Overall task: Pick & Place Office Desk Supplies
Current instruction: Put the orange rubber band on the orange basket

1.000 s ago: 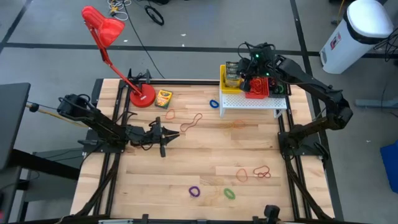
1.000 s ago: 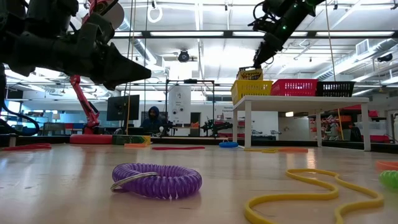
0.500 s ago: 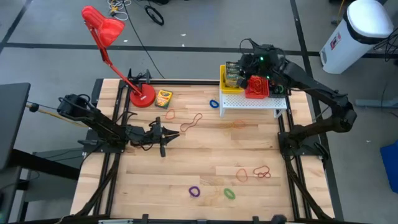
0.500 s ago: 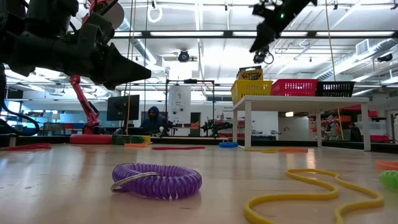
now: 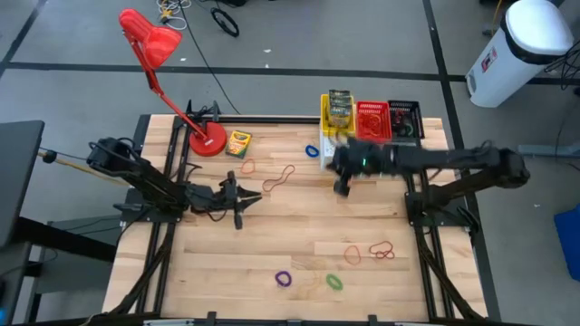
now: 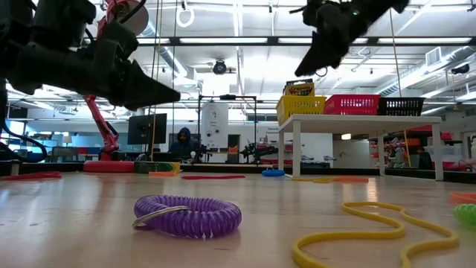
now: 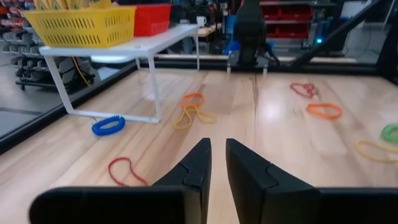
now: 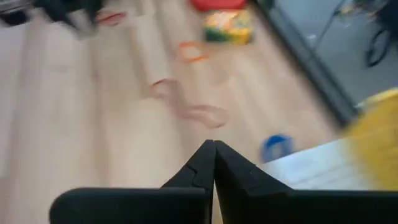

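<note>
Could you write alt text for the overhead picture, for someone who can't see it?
Two dark robot arms reach over a wooden table scattered with coloured rubber-band loops. A white shelf holds yellow, red and black baskets; a red desk lamp stands opposite.

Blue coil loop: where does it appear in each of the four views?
High: loop on the table, near the yellow basket.
Low: loop far back, lower left of the basket.
Left wrist: loop by the shelf's foot.
Right wrist: loop beside the shelf.
Landmark: the shelf.

Right arm stretched leftward across table's far side, right gripper (image 5: 342, 187) pointing down, dark fingers (image 8: 202, 163) pressed together, empty. Left arm low at left side, left gripper (image 5: 238, 215) fingers (image 7: 198, 163) nearly closed, narrow gap, empty.
</note>
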You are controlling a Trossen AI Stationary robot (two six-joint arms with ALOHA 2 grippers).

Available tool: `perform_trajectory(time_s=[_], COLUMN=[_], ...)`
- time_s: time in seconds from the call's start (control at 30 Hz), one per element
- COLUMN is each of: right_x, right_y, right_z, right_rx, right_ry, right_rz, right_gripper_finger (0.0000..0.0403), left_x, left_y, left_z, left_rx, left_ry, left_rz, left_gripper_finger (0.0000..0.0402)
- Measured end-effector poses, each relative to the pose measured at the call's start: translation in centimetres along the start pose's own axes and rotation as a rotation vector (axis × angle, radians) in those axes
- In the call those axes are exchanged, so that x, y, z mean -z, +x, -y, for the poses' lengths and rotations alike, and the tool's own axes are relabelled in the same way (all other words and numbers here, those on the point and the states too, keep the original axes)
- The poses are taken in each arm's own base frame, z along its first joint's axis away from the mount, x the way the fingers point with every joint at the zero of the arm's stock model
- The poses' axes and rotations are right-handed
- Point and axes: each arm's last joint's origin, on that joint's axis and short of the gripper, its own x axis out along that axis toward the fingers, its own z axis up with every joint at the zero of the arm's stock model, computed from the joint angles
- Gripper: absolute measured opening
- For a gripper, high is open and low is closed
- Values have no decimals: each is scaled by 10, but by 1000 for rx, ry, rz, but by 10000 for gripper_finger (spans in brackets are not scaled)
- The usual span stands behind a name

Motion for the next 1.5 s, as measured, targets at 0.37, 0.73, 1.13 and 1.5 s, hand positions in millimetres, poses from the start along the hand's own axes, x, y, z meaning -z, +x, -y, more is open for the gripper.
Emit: perform_trajectory(time_s=[0.37,0.73,1.13,1.5], right_x=[74,113,143,140], right_y=[-6,9,32,46], right_z=[-119,-200,-188,-182], right_rx=[21,62,67,-41], right_ry=[157,204,35,53], right_rz=[-147,-534,-806,-781], right_gripper_finger=[12,85,159,20], left_x=[12,15,14,14], left_y=[3,3,3,3], left_z=[2,2,2,2], left_rx=[12,19,19,19], left_ry=[16,16,13,15], left_rz=[-59,-81,-72,-71], left_gripper_finger=[54,54,54,54])
